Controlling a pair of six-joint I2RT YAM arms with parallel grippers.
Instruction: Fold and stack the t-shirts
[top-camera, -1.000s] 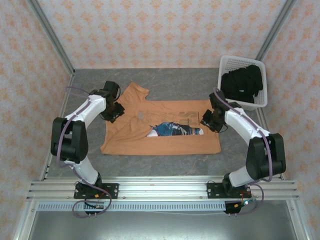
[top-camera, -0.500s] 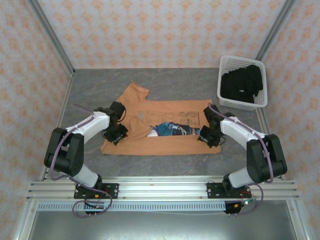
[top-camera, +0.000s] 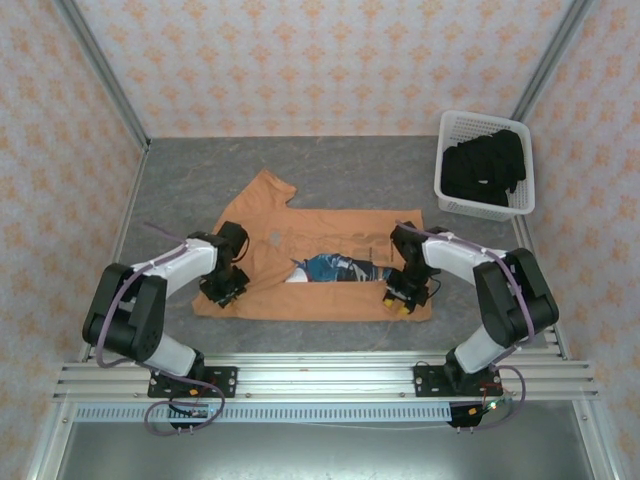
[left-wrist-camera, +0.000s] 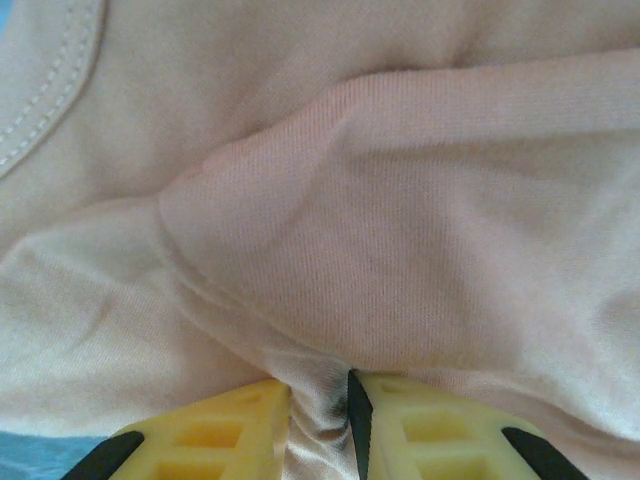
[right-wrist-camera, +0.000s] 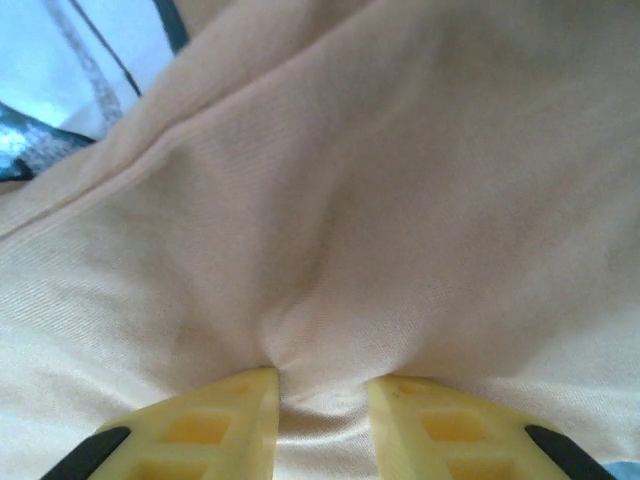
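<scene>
The left pincer (left-wrist-camera: 320, 405) was clenched on a fold and the right pincer was pressed, part open, on the orange-tan t-shirt (top-camera: 340, 222), which lay seemingly half-folded between them on the grey worktop (top-camera: 200, 170), print showing.

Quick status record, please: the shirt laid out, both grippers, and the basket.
laid-out shirt: orange t-shirt, partly folded, print showing at its middle
left gripper: shut on the orange t-shirt's left side, cloth pinched between its fingers
right gripper: part open on the orange t-shirt's right side, cloth bunched between its fingers
basket: white lattice basket, far right, holds black t-shirts
</scene>
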